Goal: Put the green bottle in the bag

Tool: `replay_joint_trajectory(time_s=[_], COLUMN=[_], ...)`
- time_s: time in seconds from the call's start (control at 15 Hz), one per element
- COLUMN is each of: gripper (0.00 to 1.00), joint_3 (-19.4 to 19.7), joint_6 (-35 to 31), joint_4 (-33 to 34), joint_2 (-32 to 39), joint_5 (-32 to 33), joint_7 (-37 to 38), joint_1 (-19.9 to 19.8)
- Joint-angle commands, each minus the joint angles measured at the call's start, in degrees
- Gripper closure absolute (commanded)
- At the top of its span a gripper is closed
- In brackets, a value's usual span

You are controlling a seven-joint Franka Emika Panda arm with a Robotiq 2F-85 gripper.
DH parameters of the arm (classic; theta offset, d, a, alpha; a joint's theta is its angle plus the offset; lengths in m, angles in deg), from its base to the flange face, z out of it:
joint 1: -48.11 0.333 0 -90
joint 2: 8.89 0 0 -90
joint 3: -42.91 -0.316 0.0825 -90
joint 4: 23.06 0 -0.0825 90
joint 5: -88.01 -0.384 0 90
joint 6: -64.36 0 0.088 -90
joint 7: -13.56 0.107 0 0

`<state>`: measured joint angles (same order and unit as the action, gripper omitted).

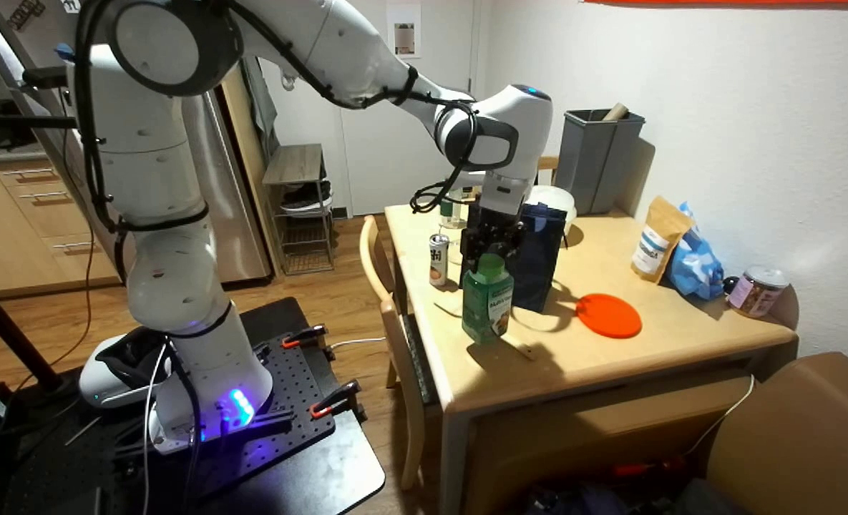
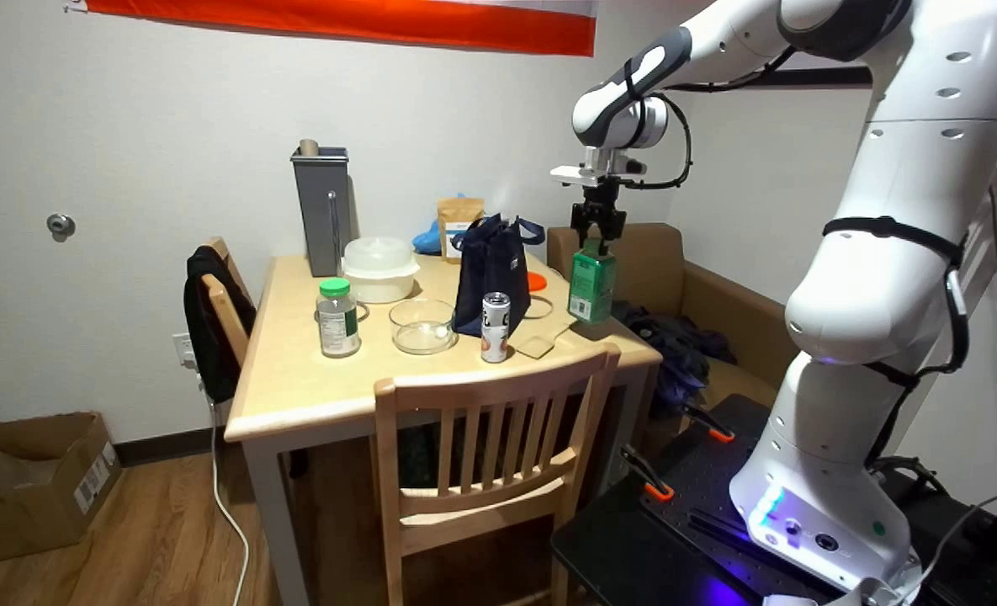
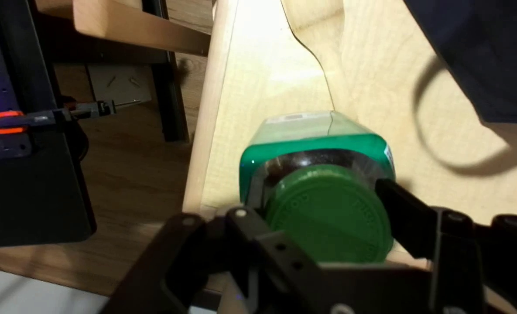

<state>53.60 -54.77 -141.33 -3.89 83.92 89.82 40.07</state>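
The green bottle [image 1: 482, 307], translucent with a green cap and a pale label, hangs upright from my gripper [image 1: 491, 259] in both exterior views [image 2: 591, 286]. My gripper [image 2: 593, 244] is shut on its cap and neck. In the wrist view the gripper [image 3: 323, 196] has one finger on each side of the cap, and the bottle [image 3: 310, 144] is below. Its base appears just above the table; the exact gap is hard to tell. The dark navy bag [image 1: 536, 265] stands upright beside it, handles up [image 2: 485, 273]. Its side shows in the wrist view [image 3: 498, 61]; its inside is hidden.
A wooden spatula [image 3: 317, 17] lies partly under the bottle. A can [image 2: 495, 332], a glass bowl [image 2: 422, 328], a green-lidded jar [image 2: 338, 324] and a white container [image 2: 380, 278] stand near the bag. An orange disc [image 1: 608, 315] lies beside it. A chair [image 2: 498, 396] stands at the table's edge.
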Motion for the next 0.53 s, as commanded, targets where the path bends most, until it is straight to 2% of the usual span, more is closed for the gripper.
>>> replay_joint_trajectory(time_s=[0.0, 0.47], gripper=[0.59, 0.59], joint_3=[-2.23, -9.84], joint_6=[3.07, 7.08], joint_4=[-0.03, 4.81], joint_2=[-6.77, -13.09], joint_5=[3.1, 7.94], joint_7=[1.37, -2.74], joint_1=[2.15, 6.18])
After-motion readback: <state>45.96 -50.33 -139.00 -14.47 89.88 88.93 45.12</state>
